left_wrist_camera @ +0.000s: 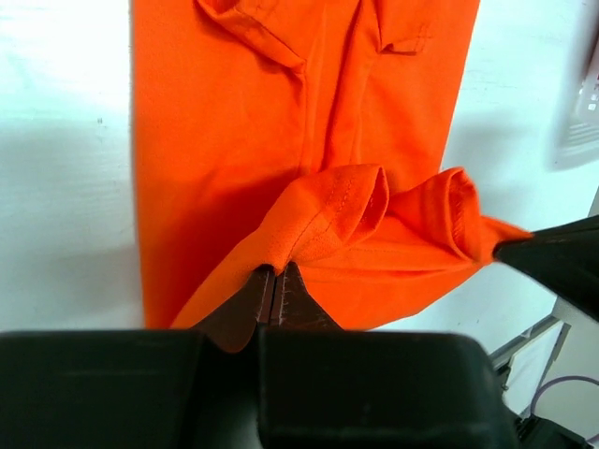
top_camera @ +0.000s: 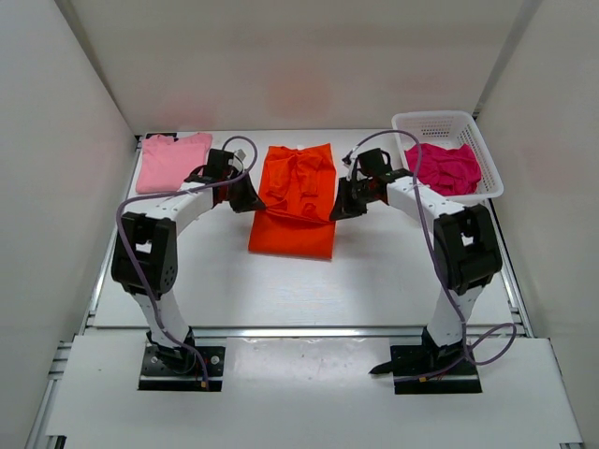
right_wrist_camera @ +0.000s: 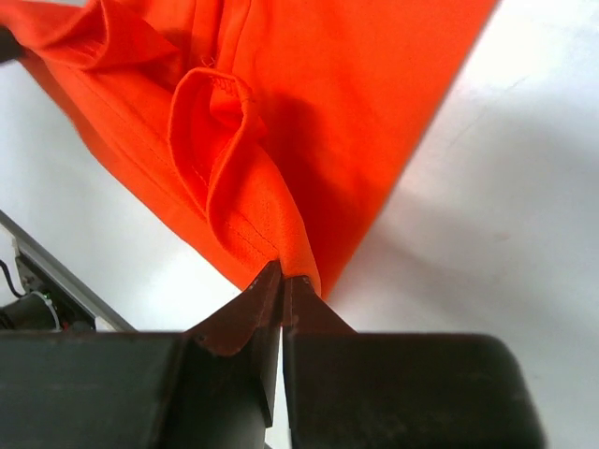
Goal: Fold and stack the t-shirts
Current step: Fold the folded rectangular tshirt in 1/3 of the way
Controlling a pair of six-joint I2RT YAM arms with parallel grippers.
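From the top external view, the orange t-shirt (top_camera: 295, 201) lay mid-table between the two arms. Its long axis ran from near to far. The near part lay flat on the white table (top_camera: 281, 290), while the far part was rumpled and creased. Which end held the collar could not be told.

The left gripper (top_camera: 251, 198) met the shirt's left edge and the right gripper (top_camera: 339, 204) met its right edge, both about halfway along its length. The pink t-shirt (top_camera: 171, 161) lay flat at the far left, well apart from the orange one, with its long axis running left to right. The magenta t-shirt (top_camera: 443, 166) sat bunched inside the white mesh basket (top_camera: 435, 119) at the far right.

In the left wrist view, the left gripper (left_wrist_camera: 274, 281) had its jaws pressed together on a pinch of orange fabric at the shirt's edge. The cloth rose from the pinch into a stitched, folded hem. The orange t-shirt (left_wrist_camera: 234, 140) stretched away from the fingers as a long panel over the table. At the right edge of this view, the dark tip of the right gripper (left_wrist_camera: 552, 262) held the opposite corner of the fold.

In the right wrist view, the right gripper (right_wrist_camera: 283, 281) was likewise clamped on a pinch of the orange t-shirt (right_wrist_camera: 356, 94). A looped, stitched hem stood up just beyond the fingertips. The rest of the fabric ran away from them over the table (right_wrist_camera: 505, 187).
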